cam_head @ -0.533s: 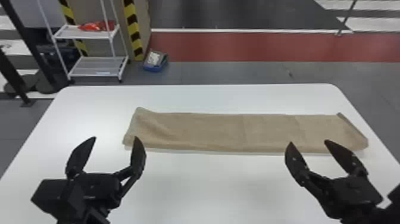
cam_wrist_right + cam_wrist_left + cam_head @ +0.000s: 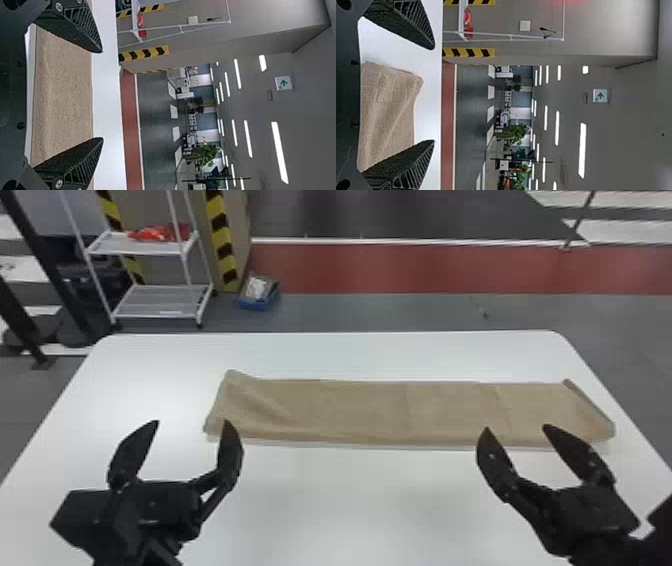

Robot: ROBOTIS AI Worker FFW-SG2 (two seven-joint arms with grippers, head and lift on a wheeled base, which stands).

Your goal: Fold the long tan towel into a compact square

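The tan towel (image 2: 360, 410) lies as a long flat strip across the white table, its left end slightly rumpled and its right edge slightly raised. My left gripper (image 2: 190, 425) stands open on the near side of the towel's left end, holding nothing. Open and without anything in it, my right gripper (image 2: 515, 430) is at the near side of the towel's right part. In the left wrist view the left gripper (image 2: 434, 95) has the towel's end (image 2: 391, 107) beyond its parted fingers. The right gripper (image 2: 102, 95) in the right wrist view faces a stretch of towel (image 2: 65, 95).
The white table (image 2: 360, 500) has rounded far corners. On the floor behind it stand a white wire shelf (image 2: 160, 302) with a red item and a small blue bin (image 2: 259, 296). A striped pillar (image 2: 222, 240) rises beside the shelf.
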